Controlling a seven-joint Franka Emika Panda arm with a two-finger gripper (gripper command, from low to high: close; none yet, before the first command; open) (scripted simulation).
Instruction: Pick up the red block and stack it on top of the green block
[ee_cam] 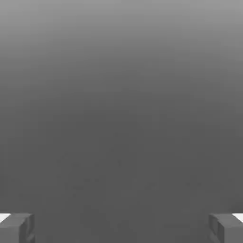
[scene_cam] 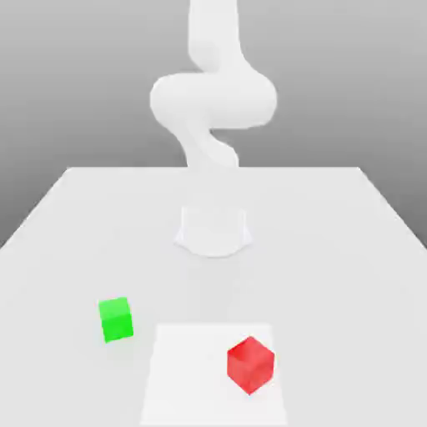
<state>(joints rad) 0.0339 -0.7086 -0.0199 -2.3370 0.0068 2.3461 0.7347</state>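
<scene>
The red block [scene_cam: 250,364] sits on the white table [scene_cam: 350,250] near its front edge, turned corner-on, toward the exterior view's right. The green block [scene_cam: 116,318] rests on the table to the exterior view's left of the red one, a little farther back, with a clear gap between them. In the hand view my gripper [ee_cam: 121,230] is open: its two grey fingertips [ee_cam: 16,228] stand far apart with nothing between them, facing a plain grey background. Both blocks lie free, with nothing touching them.
The white arm [scene_cam: 213,100] rises from its round base [scene_cam: 213,229] at the middle of the table and bends upward out of the picture. A slightly lighter square patch [scene_cam: 192,375] marks the table under the red block.
</scene>
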